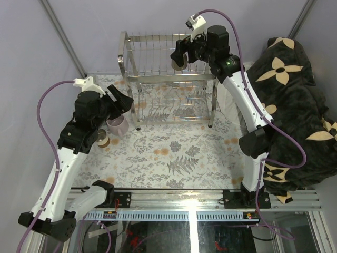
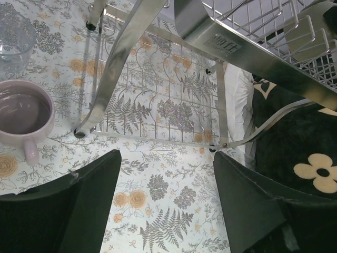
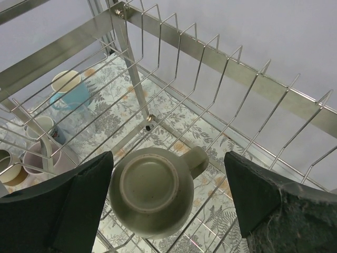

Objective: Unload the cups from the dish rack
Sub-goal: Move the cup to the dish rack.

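Chrome dish rack [image 1: 158, 79] holds an olive-grey mug [image 3: 152, 192] (base up).

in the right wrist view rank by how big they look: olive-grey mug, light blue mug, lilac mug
1. olive-grey mug, largest, but nearest the camera.
2. light blue mug and lilac mug: alike, lilac partly hidden, not ranked.
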`<action>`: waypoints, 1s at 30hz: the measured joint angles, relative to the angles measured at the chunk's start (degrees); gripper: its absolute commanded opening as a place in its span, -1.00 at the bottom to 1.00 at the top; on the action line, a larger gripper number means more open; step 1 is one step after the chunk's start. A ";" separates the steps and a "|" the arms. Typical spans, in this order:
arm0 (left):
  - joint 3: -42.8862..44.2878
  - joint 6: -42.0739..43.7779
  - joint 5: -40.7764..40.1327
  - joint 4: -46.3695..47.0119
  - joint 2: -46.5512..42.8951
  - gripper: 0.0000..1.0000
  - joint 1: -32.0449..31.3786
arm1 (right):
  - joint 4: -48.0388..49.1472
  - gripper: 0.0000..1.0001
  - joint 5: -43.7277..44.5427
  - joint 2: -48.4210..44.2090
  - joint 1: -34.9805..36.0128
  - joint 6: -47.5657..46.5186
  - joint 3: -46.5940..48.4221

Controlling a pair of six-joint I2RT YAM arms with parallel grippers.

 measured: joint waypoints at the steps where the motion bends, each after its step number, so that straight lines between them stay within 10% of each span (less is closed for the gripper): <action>1: 0.00 0.00 0.00 0.00 0.13 0.43 0.00 | -0.20 0.85 -0.28 0.00 -0.22 -0.11 0.11; 30: -0.37 -0.13 0.50 0.09 1.03 0.43 0.00 | -2.40 0.92 7.65 0.00 -2.99 -0.42 0.81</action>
